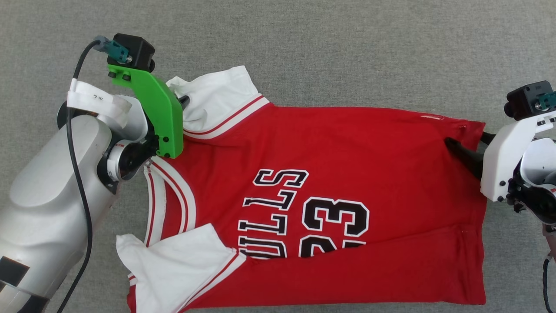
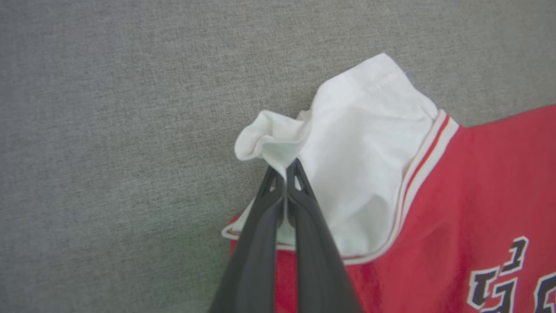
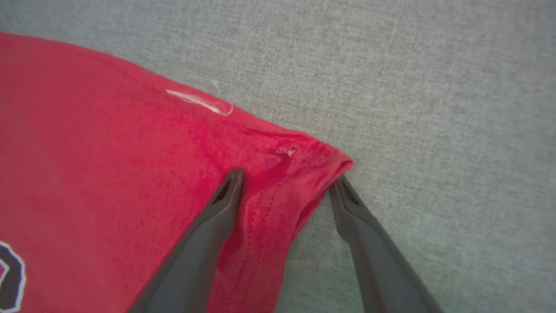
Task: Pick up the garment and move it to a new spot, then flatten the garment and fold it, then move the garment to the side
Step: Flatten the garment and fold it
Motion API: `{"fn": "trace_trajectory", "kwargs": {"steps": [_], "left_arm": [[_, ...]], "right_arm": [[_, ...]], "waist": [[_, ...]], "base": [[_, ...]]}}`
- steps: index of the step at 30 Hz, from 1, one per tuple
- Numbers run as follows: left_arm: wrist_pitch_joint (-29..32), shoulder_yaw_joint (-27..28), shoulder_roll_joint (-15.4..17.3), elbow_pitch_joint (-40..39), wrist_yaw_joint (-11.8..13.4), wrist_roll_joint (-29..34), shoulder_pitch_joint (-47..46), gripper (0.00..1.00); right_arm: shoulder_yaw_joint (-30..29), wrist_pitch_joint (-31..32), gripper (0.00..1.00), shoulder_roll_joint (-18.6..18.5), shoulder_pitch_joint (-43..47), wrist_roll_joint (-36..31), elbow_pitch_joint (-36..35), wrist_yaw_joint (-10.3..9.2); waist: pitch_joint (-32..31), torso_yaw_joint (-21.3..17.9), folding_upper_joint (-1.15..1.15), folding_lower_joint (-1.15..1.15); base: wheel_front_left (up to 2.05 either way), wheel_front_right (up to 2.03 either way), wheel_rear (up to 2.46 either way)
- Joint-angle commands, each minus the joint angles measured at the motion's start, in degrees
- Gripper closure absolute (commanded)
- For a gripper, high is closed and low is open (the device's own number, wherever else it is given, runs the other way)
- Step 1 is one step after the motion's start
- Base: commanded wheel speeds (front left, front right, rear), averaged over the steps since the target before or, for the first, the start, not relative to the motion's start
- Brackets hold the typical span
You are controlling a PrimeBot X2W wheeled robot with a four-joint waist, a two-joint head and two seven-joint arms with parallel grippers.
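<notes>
Garment (image 1: pixel 330 165) flat on surface (image 1: pixel 347 43), lengthwise across head view: collar end left, hem right. Far sleeve (image 1: pixel 217 100) sticks out at far-left corner, near sleeve (image 1: pixel 173 265) at near left. Near long edge folded up over front, covering lower part of lettering (image 1: pixel 304 213). Left gripper (image 2: pixel 286 168) at far sleeve, pinching its edge. Right gripper (image 3: pixel 289 177) at far hem corner, jaws apart: one finger on cloth, other just off edge.

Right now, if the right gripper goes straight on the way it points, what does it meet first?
Probably the garment: the right gripper, jaws open, straddles its red hem corner, so cloth comes first, then grey surface. Depth is unclear.
</notes>
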Motion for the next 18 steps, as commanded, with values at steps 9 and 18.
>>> {"fn": "trace_trajectory", "kwargs": {"steps": [9, 18], "left_arm": [[-1.0, -0.2, -0.4, 1.3, -0.8, 0.7, -0.9, 1.00], [-4.5, 0.7, 0.0, 2.2, -0.1, 1.4, -0.2, 1.00]], "right_arm": [[2.4, -0.2, 1.00, 0.1, -0.9, 1.4, 3.0, -0.03], [-3.6, -8.3, 1.00, 0.1, -2.1, 0.2, 1.6, -0.03]], "waist": [[-1.2, -0.2, 0.00, 0.00], [-5.4, -0.4, 0.00, 0.00]], "base": [[0.00, 0.00, 0.00], [0.00, 0.00, 0.00]]}}
